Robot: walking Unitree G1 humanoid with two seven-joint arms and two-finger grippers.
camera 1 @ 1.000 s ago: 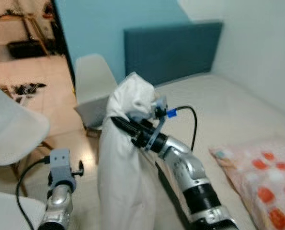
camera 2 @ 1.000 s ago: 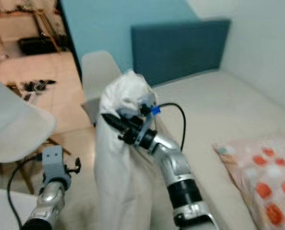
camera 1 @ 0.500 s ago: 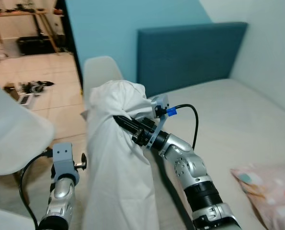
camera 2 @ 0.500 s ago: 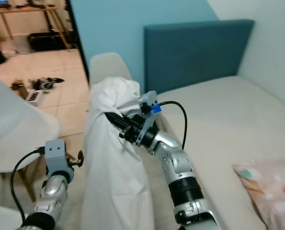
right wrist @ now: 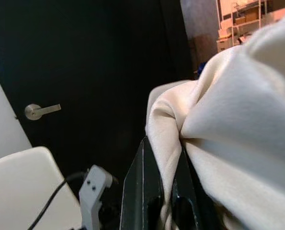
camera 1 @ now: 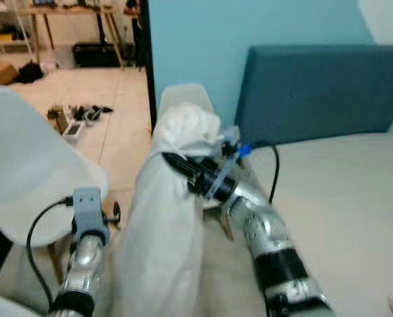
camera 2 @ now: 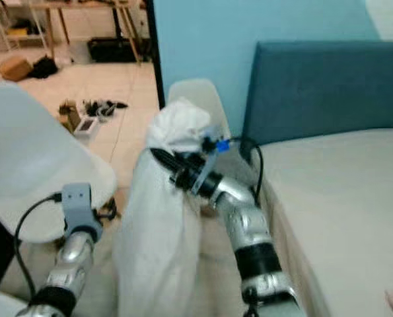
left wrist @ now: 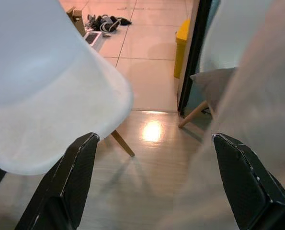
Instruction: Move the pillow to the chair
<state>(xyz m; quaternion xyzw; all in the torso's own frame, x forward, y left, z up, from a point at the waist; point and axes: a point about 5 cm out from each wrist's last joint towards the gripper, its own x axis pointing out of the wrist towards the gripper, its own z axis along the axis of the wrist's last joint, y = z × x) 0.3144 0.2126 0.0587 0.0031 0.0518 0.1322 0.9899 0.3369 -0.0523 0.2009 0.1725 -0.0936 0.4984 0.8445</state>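
A white pillow (camera 1: 164,244) hangs long and limp in front of me, bunched at its top (camera 2: 179,125). My right gripper (camera 1: 176,164) is shut on that bunched top; in the right wrist view its black fingers (right wrist: 144,189) pinch a fold of the pillow cloth (right wrist: 228,120). A white shell chair (camera 1: 34,168) stands at my left, close to the pillow. A second white chair (camera 1: 183,99) stands right behind the pillow, beside the bed. My left arm (camera 1: 85,228) is low at the left, and my left gripper (left wrist: 154,140) is open between the left chair (left wrist: 41,81) and the pillow.
The beige bed (camera 1: 345,191) with a blue headboard (camera 1: 315,92) takes up the right. A dark door frame (camera 1: 146,59) opens onto a tiled floor with scattered clutter (camera 1: 77,115) and a wooden table (camera 1: 64,12). A yellow bin (left wrist: 183,43) stands by the door frame.
The whole view has swung left: the patterned pillow on the bed has slid out of sight and the left chair has come closer. The right gripper keeps its hold on the white pillow.
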